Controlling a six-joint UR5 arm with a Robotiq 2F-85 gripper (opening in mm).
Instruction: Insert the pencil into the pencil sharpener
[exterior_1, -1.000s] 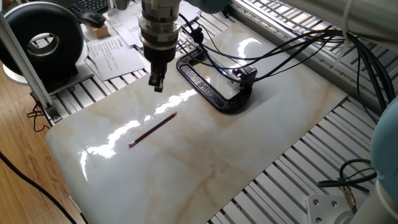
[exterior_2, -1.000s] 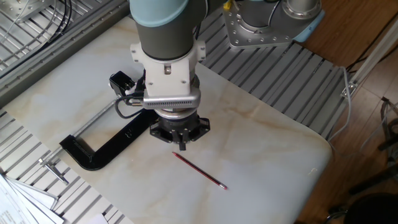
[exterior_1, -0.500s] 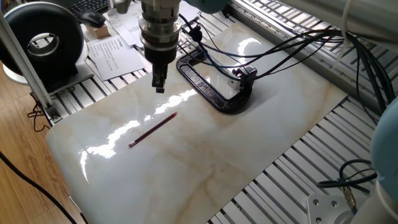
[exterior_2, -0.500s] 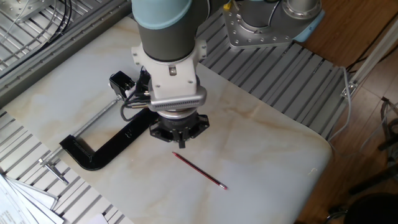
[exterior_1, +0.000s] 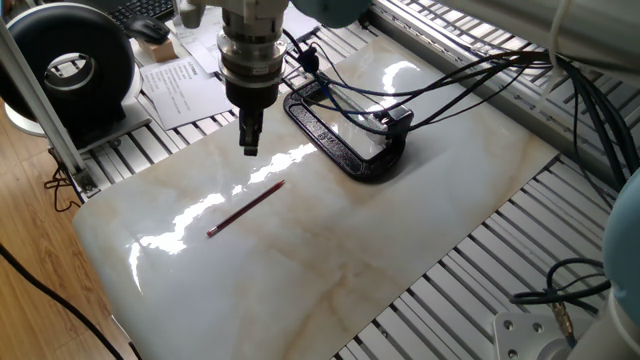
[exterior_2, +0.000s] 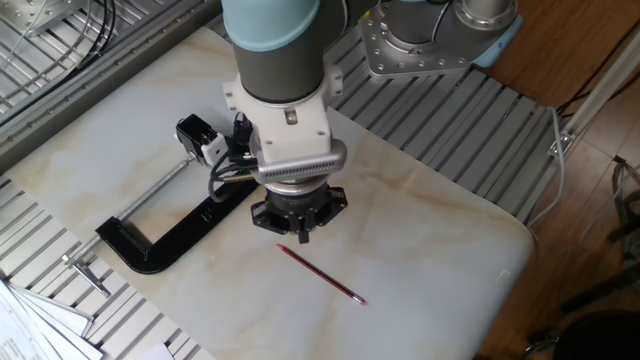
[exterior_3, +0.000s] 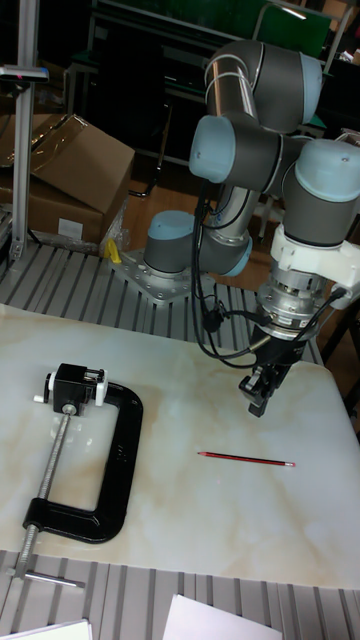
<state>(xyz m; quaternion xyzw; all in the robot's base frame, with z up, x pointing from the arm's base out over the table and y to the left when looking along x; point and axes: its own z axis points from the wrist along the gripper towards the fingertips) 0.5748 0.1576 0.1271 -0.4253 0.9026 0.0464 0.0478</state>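
The pencil (exterior_1: 246, 209) (exterior_2: 320, 274) (exterior_3: 245, 459), thin and dark red, lies flat on the white marble slab, free of everything. My gripper (exterior_1: 249, 148) (exterior_2: 303, 237) (exterior_3: 258, 405) hangs above the slab, a short way from the pencil's end that points toward the clamp. Its fingers point down and sit close together with nothing between them. The pencil sharpener (exterior_1: 398, 117) (exterior_2: 196, 134) (exterior_3: 74, 385), a small black block with a pale face, sits at the screw end of the black C-clamp (exterior_1: 330, 135) (exterior_2: 190, 225) (exterior_3: 120, 470).
Cables (exterior_1: 470, 75) hang along the arm to the gripper. Off the slab stand a round black device (exterior_1: 75, 70) and loose papers (exterior_1: 180, 85). The slab's rounded edge (exterior_1: 100, 290) borders grooved aluminium rails. The arm's base (exterior_3: 165, 265) is bolted behind the slab.
The gripper has shifted a little sideways. The pencil, sharpener and clamp have not moved.
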